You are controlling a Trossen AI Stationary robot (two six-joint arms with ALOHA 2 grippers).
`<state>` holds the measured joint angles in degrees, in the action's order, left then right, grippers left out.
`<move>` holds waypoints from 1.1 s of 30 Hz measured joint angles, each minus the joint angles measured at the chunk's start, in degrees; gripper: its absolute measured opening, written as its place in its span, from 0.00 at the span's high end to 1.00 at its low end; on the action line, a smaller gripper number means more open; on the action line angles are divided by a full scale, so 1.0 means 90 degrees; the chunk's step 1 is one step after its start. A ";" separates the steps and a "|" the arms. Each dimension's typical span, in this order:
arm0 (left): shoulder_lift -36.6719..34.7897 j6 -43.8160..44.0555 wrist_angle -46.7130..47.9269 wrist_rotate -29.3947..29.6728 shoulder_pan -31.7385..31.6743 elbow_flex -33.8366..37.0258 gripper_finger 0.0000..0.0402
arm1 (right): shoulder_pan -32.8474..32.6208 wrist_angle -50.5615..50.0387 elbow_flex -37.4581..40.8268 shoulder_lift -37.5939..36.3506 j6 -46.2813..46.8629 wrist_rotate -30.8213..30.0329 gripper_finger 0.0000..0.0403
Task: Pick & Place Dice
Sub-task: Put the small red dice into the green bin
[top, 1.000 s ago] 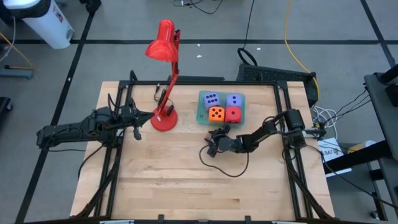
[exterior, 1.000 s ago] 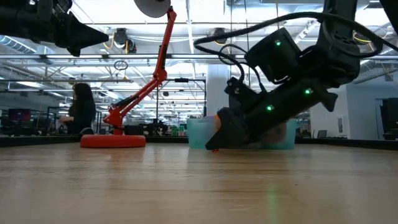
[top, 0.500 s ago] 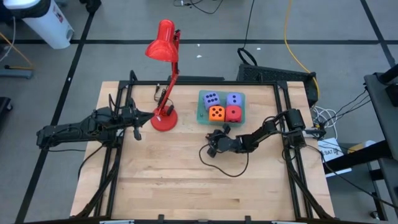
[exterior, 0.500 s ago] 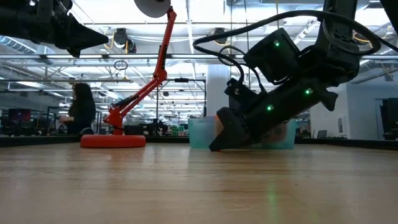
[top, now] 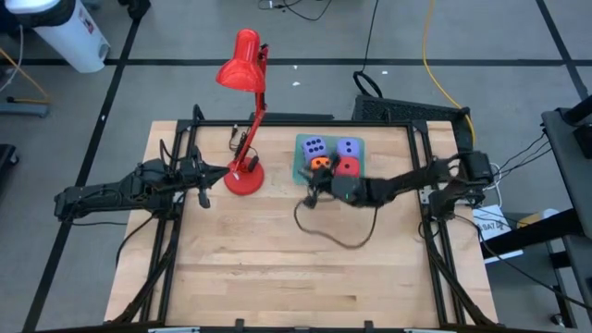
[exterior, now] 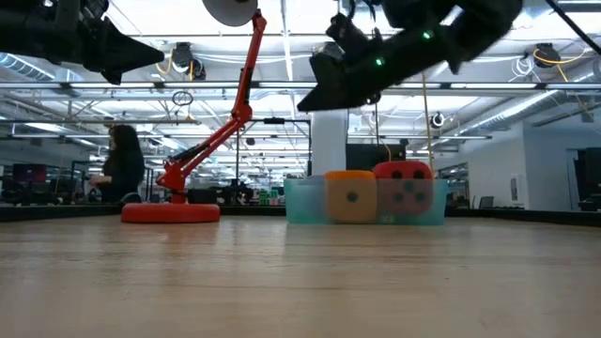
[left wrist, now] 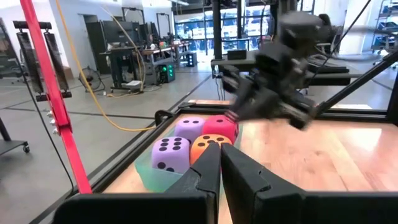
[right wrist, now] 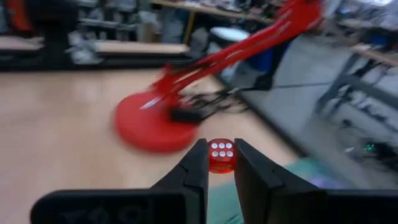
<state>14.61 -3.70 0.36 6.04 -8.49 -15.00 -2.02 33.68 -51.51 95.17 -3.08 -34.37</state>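
Right gripper (right wrist: 218,163) clamped on a small red die (right wrist: 221,154), raised above the table beside the green tray (top: 301,159) of dice (top: 334,158). Left gripper (left wrist: 220,163) closed, empty, waiting near the red lamp (top: 244,171).

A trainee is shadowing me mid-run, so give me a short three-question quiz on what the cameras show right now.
1. True or false: the right gripper holds a small red die.
2. Multiple choice: how many large dice sit in the teal tray? A two, B three, C four.
3. Fill in: the left gripper waits beside the base of the red desk ____.
Key: 1 true; 2 C; 3 lamp.
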 joint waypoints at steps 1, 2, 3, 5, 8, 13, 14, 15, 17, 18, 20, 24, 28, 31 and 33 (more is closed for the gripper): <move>0.0002 0.0002 -0.0011 0.0000 0.0001 0.0000 0.94 | 0.0153 -0.0233 -0.0097 -0.0112 -0.0055 0.0012 0.90; 0.0001 0.0007 -0.0014 0.0000 0.0002 0.0000 0.94 | 0.0309 -0.0498 -0.0178 -0.0187 -0.0064 0.0026 0.90; 0.0002 0.0019 -0.0014 0.0000 0.0002 0.0000 0.94 | 0.0474 -0.0761 -0.0244 -0.0224 -0.0051 0.0128 0.89; 0.0002 0.0019 -0.0014 -0.0002 0.0002 0.0000 0.94 | 0.0776 -0.1193 -0.0308 -0.0216 0.0117 0.0570 0.88; 0.0002 0.0053 -0.0012 -0.0003 0.0001 0.0000 0.94 | 0.1080 -0.1569 -0.0306 -0.0201 0.0411 0.1013 0.81; 0.0000 0.0104 -0.0012 -0.0005 0.0002 0.0000 0.94 | 0.1224 -0.2020 -0.0306 -0.0161 0.0991 0.1128 0.59; 0.0000 0.0104 -0.0009 -0.0005 0.0002 0.0000 0.94 | 0.1209 -0.1937 -0.0306 -0.0182 0.0970 0.1165 0.54; 0.0002 0.0097 -0.0005 -0.0005 0.0002 0.0000 0.94 | 0.1182 -0.1886 -0.0311 -0.0199 0.0907 0.1163 0.51; 0.0001 0.0080 -0.0010 -0.0005 0.0001 0.0000 0.94 | 0.1168 -0.1892 -0.0316 -0.0202 0.0867 0.1186 0.45; 0.0002 0.0077 -0.0009 -0.0005 0.0002 0.0000 0.94 | 0.1167 -0.1922 -0.0314 -0.0189 0.0909 0.1215 0.42; 0.0000 0.0073 -0.0012 -0.0005 0.0002 0.0000 0.94 | 0.1183 -0.1921 -0.0311 -0.0183 0.0916 0.1346 0.40; 0.0000 0.0093 -0.0012 -0.0007 0.0002 0.0000 0.94 | 0.1187 -0.1950 -0.0318 -0.0196 0.0865 0.1577 0.38; 0.0002 0.0097 -0.0012 -0.0009 0.0002 0.0000 0.94 | 0.1153 -0.2050 -0.0308 -0.0190 0.0582 0.1803 0.38; 0.0002 0.0100 -0.0012 -0.0007 0.0000 -0.0002 0.94 | 0.1059 -0.2033 -0.0308 -0.0194 0.0193 0.1672 0.41; 0.0000 0.0102 -0.0017 -0.0010 0.0000 -0.0004 0.94 | 0.1015 -0.2008 -0.0308 -0.0191 0.0011 0.1667 0.45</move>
<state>14.61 -2.79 0.21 5.96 -8.49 -15.04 7.12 15.61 -54.28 93.45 -2.98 -19.36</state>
